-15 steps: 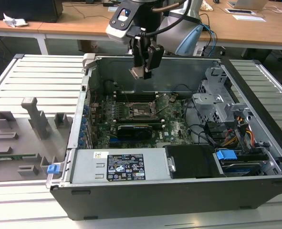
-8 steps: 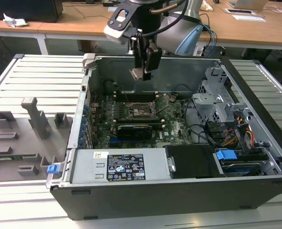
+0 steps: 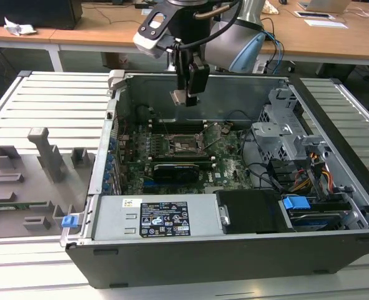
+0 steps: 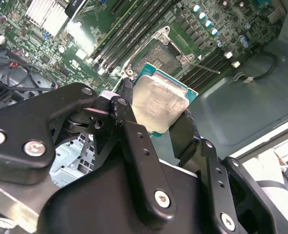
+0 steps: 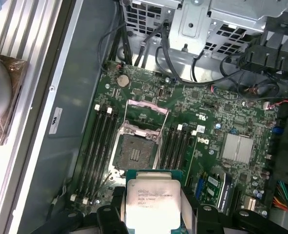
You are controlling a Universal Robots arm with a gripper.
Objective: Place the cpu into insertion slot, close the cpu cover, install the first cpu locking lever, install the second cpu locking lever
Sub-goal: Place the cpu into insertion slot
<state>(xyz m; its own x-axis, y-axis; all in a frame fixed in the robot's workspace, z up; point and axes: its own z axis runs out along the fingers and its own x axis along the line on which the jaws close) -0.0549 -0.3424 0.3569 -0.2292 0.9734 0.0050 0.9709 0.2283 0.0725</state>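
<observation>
The gripper point(image 4: 157, 105) grips the cpu point(image 5: 153, 202) by its edges, apparently above the insertion slot point(image 5: 133, 148).

The exterior view looked down at an angle on the whole open computer case point(image 3: 172, 269) from some way off. Both wrist views looked down closely on the board point(image 5: 241, 112) and shared the chip point(image 5: 151, 202) point(image 4: 158, 105); all three showed the socket point(image 3: 187, 145) point(image 5: 134, 148) point(image 4: 159, 54).

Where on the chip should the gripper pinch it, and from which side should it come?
Pinch the chip by two opposite edges, coming from its metal-top side. It is thin, flat and square, so the edges offer parallel faces and the underside stays free for the socket. The gripper holds it this way, a finger on each side.
</observation>
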